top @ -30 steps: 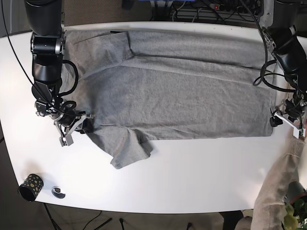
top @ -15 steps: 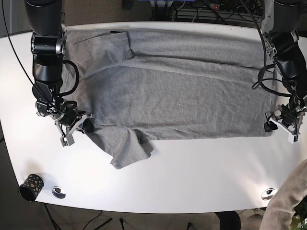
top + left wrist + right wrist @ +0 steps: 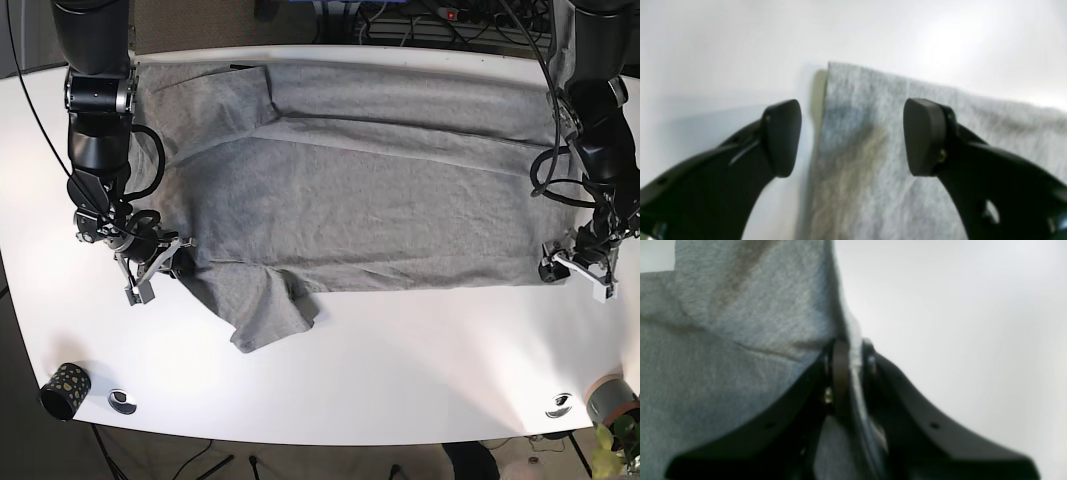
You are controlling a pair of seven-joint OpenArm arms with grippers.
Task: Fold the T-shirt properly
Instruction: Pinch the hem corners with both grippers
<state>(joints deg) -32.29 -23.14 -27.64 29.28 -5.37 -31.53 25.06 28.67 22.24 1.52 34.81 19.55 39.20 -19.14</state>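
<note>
A grey T-shirt lies spread across the white table, with one sleeve sticking out near the front left. In the base view my right gripper is at the shirt's left edge. The right wrist view shows it shut on a raised fold of the shirt. My left gripper is at the shirt's front right corner. In the left wrist view it is open, with one finger on the table and the other over the shirt.
A black cup with gold dots and a small round object sit at the front left. Another small round object, a cup and a plant are at the front right. Cables run behind the table.
A person's arm has left the front right corner. My left gripper moved in towards the shirt's corner. My right gripper closed slightly.
</note>
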